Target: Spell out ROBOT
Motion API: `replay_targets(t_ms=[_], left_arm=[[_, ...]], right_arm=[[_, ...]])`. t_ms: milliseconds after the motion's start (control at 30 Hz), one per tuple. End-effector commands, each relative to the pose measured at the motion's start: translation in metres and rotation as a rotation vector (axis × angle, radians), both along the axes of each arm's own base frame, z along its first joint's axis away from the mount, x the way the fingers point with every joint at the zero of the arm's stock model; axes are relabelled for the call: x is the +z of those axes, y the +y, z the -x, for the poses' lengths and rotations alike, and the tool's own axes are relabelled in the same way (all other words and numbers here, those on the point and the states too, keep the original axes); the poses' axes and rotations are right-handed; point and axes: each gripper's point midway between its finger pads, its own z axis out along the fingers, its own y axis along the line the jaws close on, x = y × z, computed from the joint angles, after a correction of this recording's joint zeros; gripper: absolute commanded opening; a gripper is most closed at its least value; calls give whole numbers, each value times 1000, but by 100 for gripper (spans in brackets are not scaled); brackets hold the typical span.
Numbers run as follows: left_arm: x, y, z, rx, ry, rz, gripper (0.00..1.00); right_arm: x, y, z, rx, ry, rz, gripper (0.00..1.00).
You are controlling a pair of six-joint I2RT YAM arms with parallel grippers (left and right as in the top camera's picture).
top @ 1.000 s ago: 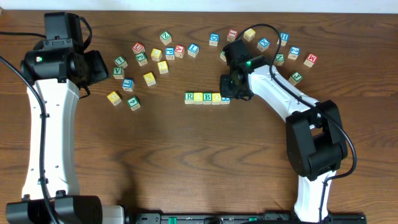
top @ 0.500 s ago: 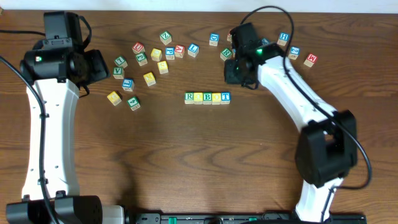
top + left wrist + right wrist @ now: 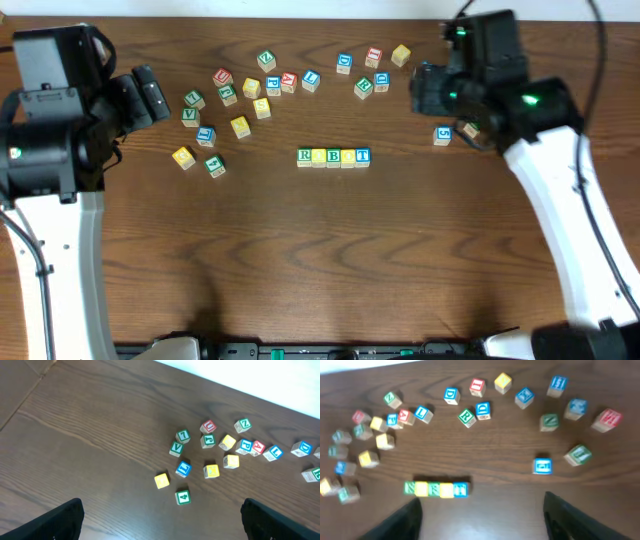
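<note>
Five cubes stand in a touching row mid-table: green R (image 3: 304, 156), a yellow cube (image 3: 319, 157), green B (image 3: 333, 157), a second yellow cube (image 3: 348, 157) and blue T (image 3: 362, 156). In the right wrist view the same row (image 3: 436, 489) is blurred, lying ahead of and left of the fingers. My right gripper (image 3: 420, 92) (image 3: 482, 522) hangs high at the back right, well away from the row, open and empty. At the far left my left gripper (image 3: 155, 92) (image 3: 162, 522) is raised, wide open and empty. The left wrist view does not show the row.
Several loose letter cubes lie scattered back left, among them a green 4 (image 3: 183, 497) and a yellow one (image 3: 183, 157). More lie back centre and right, including a blue cube (image 3: 443, 134) and a green R (image 3: 466, 416). The table's far edge (image 3: 260, 397) is near.
My right gripper left the row's right end, opened, and rose back to the right. The blue T now shows in the row. My left gripper opened wider and lifted.
</note>
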Motion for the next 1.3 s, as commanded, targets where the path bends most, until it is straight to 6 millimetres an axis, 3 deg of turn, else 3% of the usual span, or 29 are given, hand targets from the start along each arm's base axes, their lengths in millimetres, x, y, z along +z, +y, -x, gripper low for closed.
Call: replay_targets(t_ms=[0, 67, 300, 567, 867, 1000, 1133, 1267], left_arm=[[-1, 0, -4, -9, 3, 6, 99], [-3, 0, -3, -8, 14, 7, 99], [-3, 0, -3, -9, 16, 7, 99], [-3, 0, -3, -8, 16, 7, 100], [-3, 0, -3, -8, 16, 7, 100], [-3, 0, -3, -8, 16, 7, 100], [-3, 0, -3, -8, 16, 7, 100], [-3, 0, -3, -9, 16, 8, 100]], right_arm=[[26, -19, 14, -5, -53, 36, 87], [31, -27, 23, -24, -52, 48, 99], [46, -23, 46, 7, -62, 14, 99], [37, -30, 52, -11, -24, 50, 99], [39, -41, 48, -51, -42, 90, 99], [40, -54, 44, -85, -49, 100, 99], [55, -74, 36, -133, -119, 88, 99], [74, -80, 40, -71, -235, 98, 99]])
